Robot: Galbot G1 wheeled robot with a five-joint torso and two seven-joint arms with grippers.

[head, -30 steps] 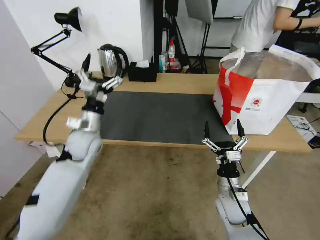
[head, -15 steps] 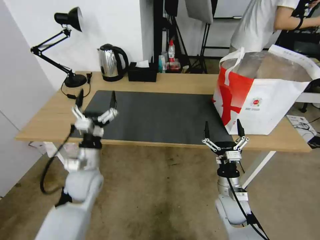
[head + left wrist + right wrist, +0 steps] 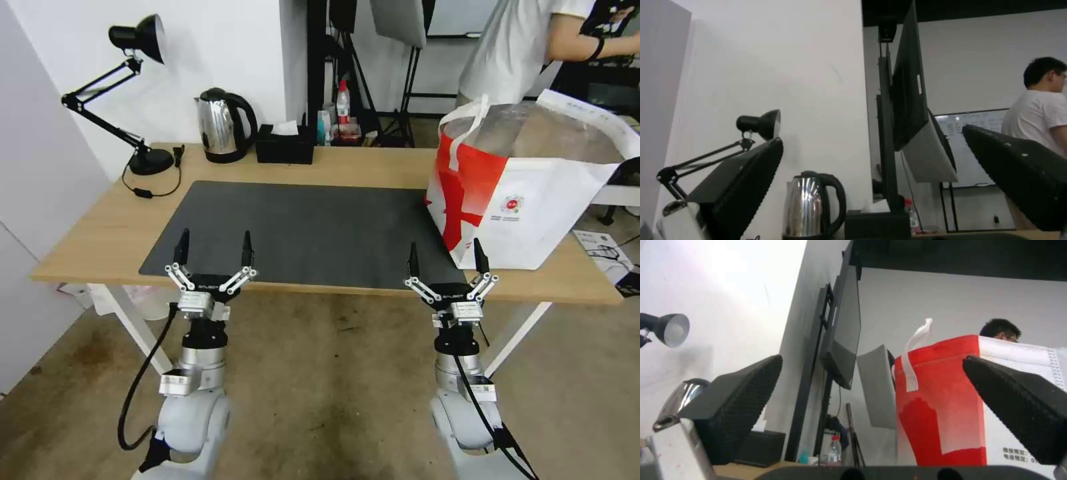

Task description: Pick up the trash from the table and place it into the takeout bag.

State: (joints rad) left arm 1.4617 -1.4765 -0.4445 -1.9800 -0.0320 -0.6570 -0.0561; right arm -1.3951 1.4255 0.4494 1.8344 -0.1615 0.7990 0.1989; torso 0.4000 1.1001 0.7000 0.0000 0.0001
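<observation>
Both arms parked at near table (image 3: 93, 247) edge: left gripper (image 3: 213, 248) & right gripper (image 3: 445, 257) wide open, empty. Mat bare, no trash on show. Bag (image 3: 533, 193) stands at table's right end. Looks done; nothing needs grabbing.

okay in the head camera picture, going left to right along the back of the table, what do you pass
Black desk lamp → steel kettle → black tissue box → takeout bag at the right end. Both tools, left and right, hang open at the near edge.

Red-and-white takeout bag (image 3: 533, 200) (foil-lined)
</observation>
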